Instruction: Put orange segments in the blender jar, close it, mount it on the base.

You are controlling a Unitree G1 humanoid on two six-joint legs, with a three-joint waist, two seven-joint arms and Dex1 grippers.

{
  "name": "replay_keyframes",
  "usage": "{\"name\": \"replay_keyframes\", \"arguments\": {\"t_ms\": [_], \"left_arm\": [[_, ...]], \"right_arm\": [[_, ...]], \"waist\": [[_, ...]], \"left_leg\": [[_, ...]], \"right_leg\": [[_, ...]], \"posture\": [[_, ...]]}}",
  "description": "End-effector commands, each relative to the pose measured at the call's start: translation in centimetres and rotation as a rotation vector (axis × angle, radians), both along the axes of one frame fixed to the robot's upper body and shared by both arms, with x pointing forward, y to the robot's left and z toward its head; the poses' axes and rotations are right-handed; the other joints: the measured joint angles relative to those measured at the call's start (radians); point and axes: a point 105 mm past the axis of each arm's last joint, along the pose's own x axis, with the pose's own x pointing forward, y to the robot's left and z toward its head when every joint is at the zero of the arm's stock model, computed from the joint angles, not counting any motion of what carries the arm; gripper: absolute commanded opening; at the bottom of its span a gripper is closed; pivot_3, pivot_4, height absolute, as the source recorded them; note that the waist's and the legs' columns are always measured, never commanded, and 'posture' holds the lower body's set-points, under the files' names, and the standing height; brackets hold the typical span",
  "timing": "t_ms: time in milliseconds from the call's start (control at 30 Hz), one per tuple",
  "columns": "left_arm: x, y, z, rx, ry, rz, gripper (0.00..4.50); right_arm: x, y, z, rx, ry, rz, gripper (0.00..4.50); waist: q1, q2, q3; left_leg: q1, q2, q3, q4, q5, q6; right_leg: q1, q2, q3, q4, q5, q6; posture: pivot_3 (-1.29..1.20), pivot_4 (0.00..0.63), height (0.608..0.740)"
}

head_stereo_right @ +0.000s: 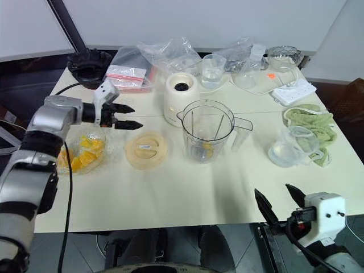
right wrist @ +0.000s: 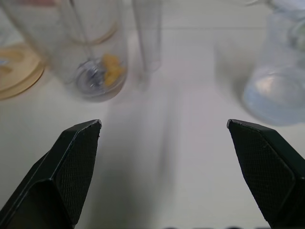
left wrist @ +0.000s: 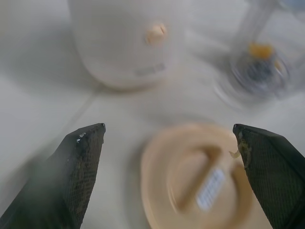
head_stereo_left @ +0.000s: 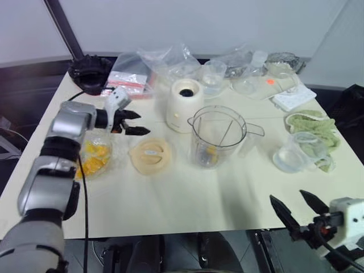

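The clear blender jar (head_stereo_left: pixel 217 136) stands upright mid-table, lidless, with an orange segment (right wrist: pixel 112 67) beside its blade. More orange segments (head_stereo_left: pixel 94 157) lie in a clear bowl at the left. The cream base (head_stereo_left: pixel 184 104) sits just behind and left of the jar. A flat cream lid (head_stereo_left: pixel 151 154) lies left of the jar. My left gripper (head_stereo_left: pixel 136 123) hovers open and empty above the table between bowl and base, just behind the lid. My right gripper (head_stereo_left: pixel 298 206) is open and empty near the table's front right edge.
Plastic bags (head_stereo_left: pixel 152 67) and small clear cups (head_stereo_left: pixel 214 75) crowd the back. A clear cup (head_stereo_left: pixel 294 153) and a green cloth (head_stereo_left: pixel 316 129) lie at the right. A white power strip (head_stereo_left: pixel 293 98) sits back right. A black object (head_stereo_left: pixel 90 71) sits at the back left corner.
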Motion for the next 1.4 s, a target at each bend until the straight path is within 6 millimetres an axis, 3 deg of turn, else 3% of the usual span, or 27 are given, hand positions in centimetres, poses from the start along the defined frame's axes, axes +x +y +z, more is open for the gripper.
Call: {"name": "replay_keyframes", "arguments": {"t_ms": [33,167,367,500,933,1267,1367,1400], "left_arm": [[-2.1,0.2,1.7,0.042,-0.05,-0.073,4.5],[-3.7,0.7,-0.3,0.273,-0.111,-0.164,4.5],[-1.7,-0.3,-0.8,0.329,-0.194,-0.214,4.5],[-0.3,-1.3,-1.1,0.369,-0.23,-0.278,4.5],[1.6,-5.4,-3.5,0.383,-0.193,-0.417,4.5],[0.7,-6.5,-7.1,0.464,-0.121,-0.507,4.5],[0.5,-6.4,-8.0,0.496,-0.108,-0.515,3.69],[0.5,-6.4,-8.2,0.497,-0.098,-0.514,3.19]], "right_arm": [[-0.2,1.9,1.0,-0.001,0.024,0.152,4.45],[-0.7,2.5,1.6,-0.056,0.144,0.371,4.45],[0.1,2.5,2.9,-0.122,0.177,0.491,4.45],[0.9,3.6,3.8,-0.127,0.139,0.54,4.45],[2.9,7.2,4.9,-0.065,0.001,0.535,4.45],[3.3,7.2,4.7,-0.062,-0.018,0.468,4.45],[3.4,7.0,4.6,-0.067,-0.023,0.448,4.5],[3.5,6.9,4.6,-0.068,-0.025,0.442,4.5]], "waist": [[0.003,0.0,0.0],[0.007,-0.002,-0.001],[0.03,-0.006,-0.002],[0.027,-0.006,-0.002],[0.026,-0.007,-0.001],[0.026,-0.007,-0.002],[0.027,-0.008,-0.002],[0.026,-0.008,-0.002]], "left_leg": [[0.0,0.0,0.0,0.0,0.0,0.0],[0.003,-0.002,0.001,0.001,0.0,0.0],[0.006,-0.003,0.001,0.002,0.002,0.003],[0.004,-0.003,0.001,0.002,0.002,0.003],[-0.009,-0.005,-0.001,0.004,0.001,0.005],[-0.009,-0.005,-0.001,0.005,0.001,0.005],[-0.008,-0.005,-0.001,0.005,0.001,0.005],[-0.008,-0.005,-0.001,0.005,0.001,0.005]], "right_leg": [[0.0,0.0,0.0,0.0,0.0,-0.001],[0.005,-0.008,-0.001,-0.002,-0.002,-0.003],[0.01,-0.011,-0.004,-0.004,-0.001,-0.004],[0.008,-0.01,-0.004,-0.004,-0.001,-0.004],[-0.001,-0.005,-0.006,-0.004,0.005,0.007],[-0.001,-0.005,-0.006,-0.004,0.005,0.007],[0.0,-0.005,-0.006,-0.004,0.005,0.007],[0.0,-0.005,-0.006,-0.004,0.006,0.008]], "posture": [[0.0,0.15,0.74],[0.0,0.15,0.74],[0.0,0.15,0.74],[0.0,0.15,0.74],[0.0,0.15,0.74],[0.0,0.15,0.74],[0.0,0.15,0.74],[0.0,0.15,0.74]]}}
